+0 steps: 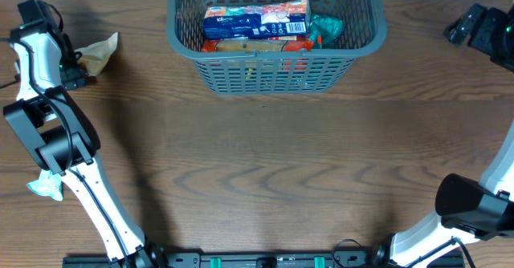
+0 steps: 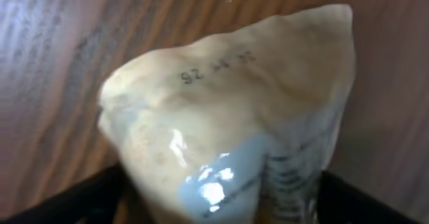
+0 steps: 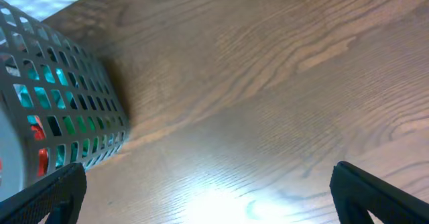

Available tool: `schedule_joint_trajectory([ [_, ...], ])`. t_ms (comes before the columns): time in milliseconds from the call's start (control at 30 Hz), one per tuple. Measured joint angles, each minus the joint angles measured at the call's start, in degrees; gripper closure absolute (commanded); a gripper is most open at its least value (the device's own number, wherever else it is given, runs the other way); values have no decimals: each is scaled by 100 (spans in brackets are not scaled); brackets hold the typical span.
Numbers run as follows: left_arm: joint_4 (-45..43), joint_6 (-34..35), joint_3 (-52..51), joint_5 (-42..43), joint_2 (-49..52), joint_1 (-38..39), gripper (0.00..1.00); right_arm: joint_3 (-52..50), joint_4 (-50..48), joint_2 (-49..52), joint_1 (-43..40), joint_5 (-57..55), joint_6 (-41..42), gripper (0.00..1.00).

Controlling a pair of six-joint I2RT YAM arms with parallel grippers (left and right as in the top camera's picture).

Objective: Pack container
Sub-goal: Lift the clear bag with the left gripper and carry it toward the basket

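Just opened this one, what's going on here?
At the far left, the left gripper sits open around a glossy beige snack packet, not visibly closed on it. The large dark grey lattice plastic basket already holds several colourful packets. The right gripper hangs open over the brown wooden table beside the basket, holding nothing. A small teal packet lies near the left arm, not yet packed.
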State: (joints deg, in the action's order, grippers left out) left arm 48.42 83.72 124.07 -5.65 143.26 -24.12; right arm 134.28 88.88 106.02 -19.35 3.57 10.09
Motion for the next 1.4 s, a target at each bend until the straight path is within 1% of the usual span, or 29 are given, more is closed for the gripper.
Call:
schedule_joint_trajectory([
  [67,87,4,0,7,0,2,39,0,0,0,0,-2,0,1],
  [133,144,-2,0,0,0,13,63,0,0,0,0,-15,2,1],
  [167,157,17,0,-7,0,17,69,0,0,0,0,-20,0,1],
  [200,142,15,4,-37,0,24,70,0,0,0,0,-22,0,1],
  [233,138,-13,31,-44,-15,35,76,0,0,0,0,-24,2,1],
  [267,140,2,44,-46,-22,46,89,0,0,0,0,-26,2,1],
  [300,146,9,50,-57,-26,59,95,0,2,0,0,-26,0,1],
  [333,155,9,52,-61,-33,72,94,0,4,0,0,-31,2,1],
  [467,170,-35,57,-63,-44,92,94,0,46,0,0,-42,0,1],
  [533,170,-179,59,-4,-48,87,94,0,46,0,0,-42,0,1],
  [633,173,-535,76,157,-66,57,94,0,46,0,0,-42,0,1],
  [800,238,-1482,79,472,-203,107,94,0,48,0,0,-44,-4,1],
  [900,249,-2157,79,573,-535,232,94,0,55,0,0,-44,-4,1],
  [1033,240,-3453,79,793,-1482,531,94,0,138,0,0,-44,-11,1],
  [1133,190,-4395,81,1207,-2282,789,94,-2,197,0,0,-44,-20,1],
  [1233,55,-5337,129,1814,-2966,1073,94,-2,269,0,0,-46,-50,1],
  [1300,-15,-6146,160,2273,-3355,1298,94,-2,291,0,0,-46,-120,1],
  [1367,-20,-6839,166,2557,-3604,1508,94,-2,293,0,0,-46,-192,1],
  [1400,-9,-7324,166,2680,-3738,1670,94,-2,289,0,0,-48,-243,1],
])
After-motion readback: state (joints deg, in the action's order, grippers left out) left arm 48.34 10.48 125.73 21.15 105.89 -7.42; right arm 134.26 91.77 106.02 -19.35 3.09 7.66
